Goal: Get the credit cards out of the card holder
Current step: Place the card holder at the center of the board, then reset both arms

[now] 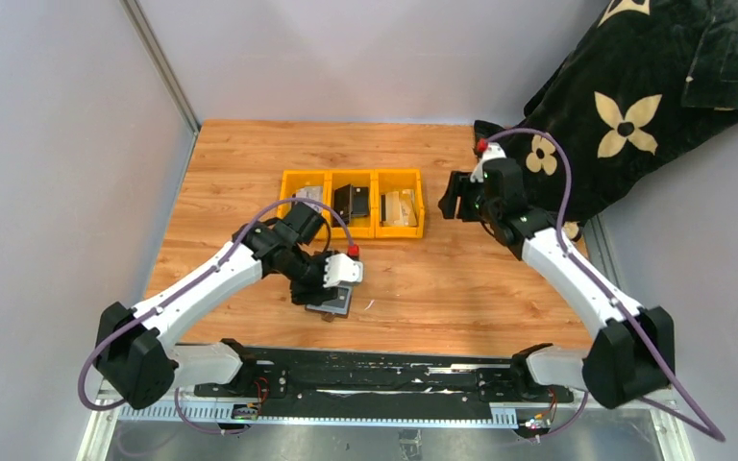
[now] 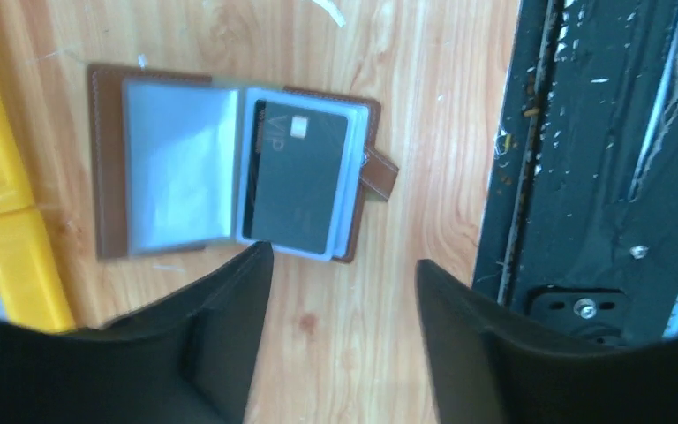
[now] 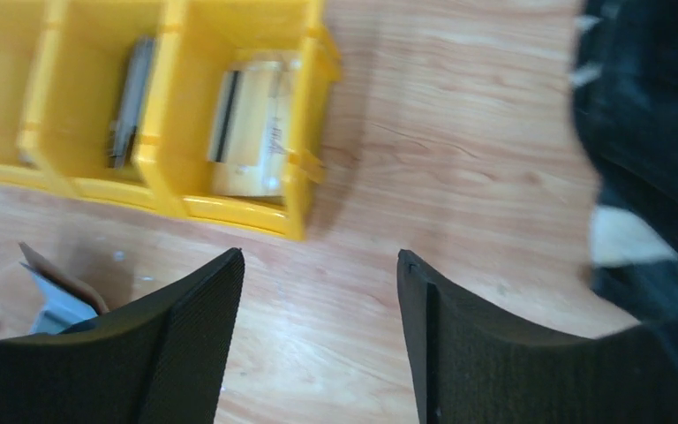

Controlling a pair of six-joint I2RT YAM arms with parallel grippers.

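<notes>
Nearest the arm bases, the card holder (image 2: 106,177) lies open and flat on the bench (image 1: 442,279), brown leather down and clear sleeves up, its closure tab (image 2: 380,172) pointing toward the near edge. A black card (image 2: 296,177) sits in the sleeve on the tab side. The sleeve on the other side looks empty.

The left pincer (image 2: 344,265) hangs just above and beside the holder, spread apart and grasping nothing, with bare wood showing between its fingers (image 2: 229,300).

Further back stand the yellow bins (image 1: 351,230), three compartments in a row. A tan card (image 3: 252,132) lies in the one nearest the right arm and a darker card (image 1: 351,200) in the middle. The right pincer (image 3: 318,265) hovers just beside that end of the bins, also spread and empty. A black flowered blanket (image 1: 634,115) is heaped behind it.

I'd say the job is between cards, with some already out and the black one left to fetch. Next, the left pincer needs to drop onto the sleeve's open edge and catch the card's thin rim. It should draw the card out flat, perhaps with the holder steadied so it doesn't slide.
</notes>
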